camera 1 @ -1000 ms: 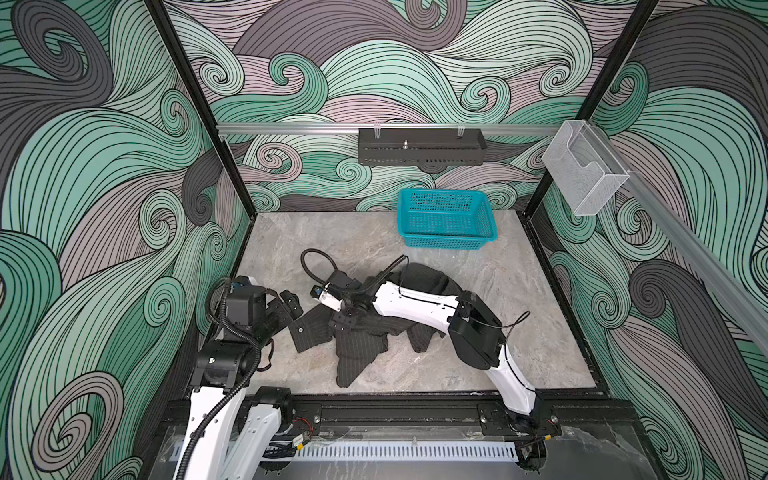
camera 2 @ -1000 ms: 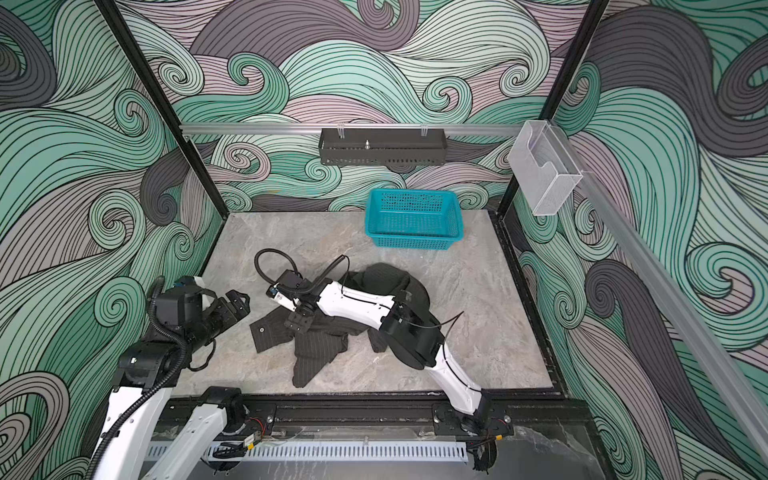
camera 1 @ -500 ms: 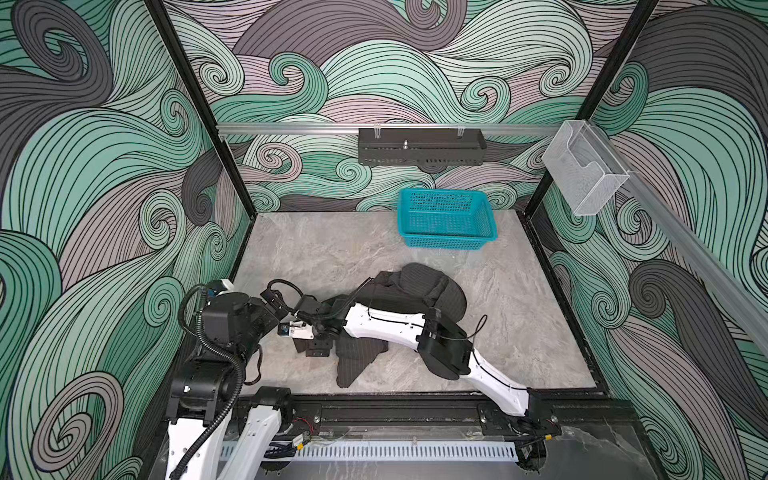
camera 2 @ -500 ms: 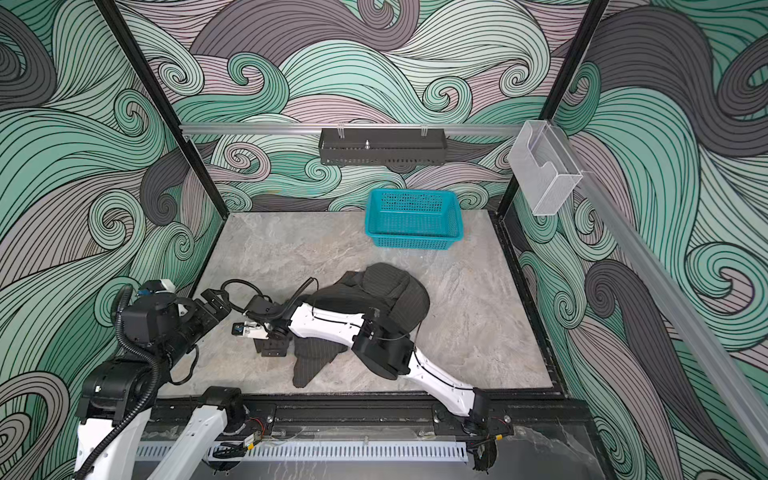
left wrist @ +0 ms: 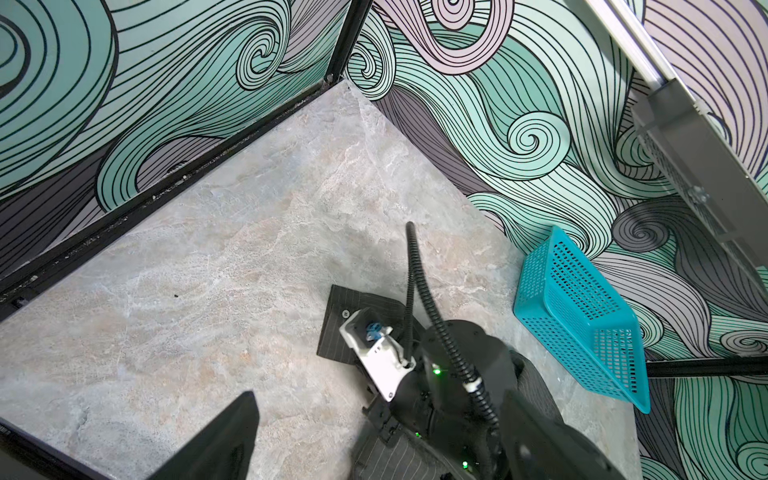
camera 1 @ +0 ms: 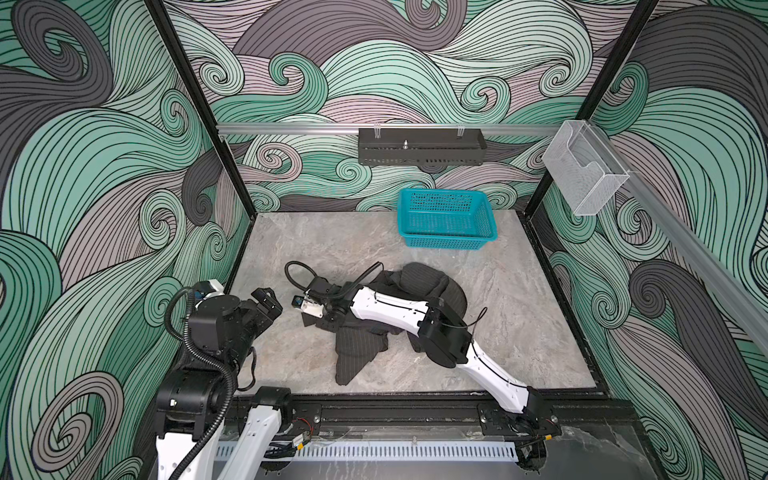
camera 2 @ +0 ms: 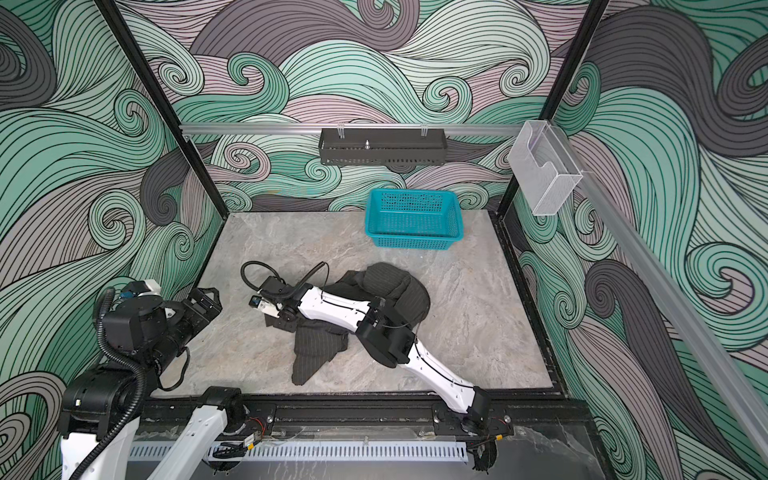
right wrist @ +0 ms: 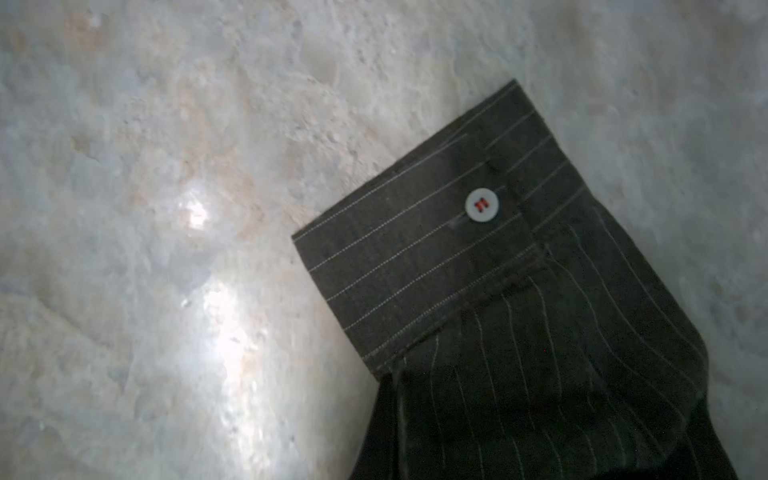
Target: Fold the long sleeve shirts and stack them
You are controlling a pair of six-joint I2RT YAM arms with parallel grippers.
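Well short of basket, shirt lies crumpled; R gripper closed on sleeve nr cuff, prob. to drag it flat. L gripper, farther off, open, empty, idle.

Clearance survey, work cell
Found bare table from 10 to 12 o'clock of the shirt and at 3 o'clock; blocked at 1 o'clock by teal basket, at 9 o'clock by left gripper, across the shirt by right arm.

White arm links, black joints, corrugated cable.
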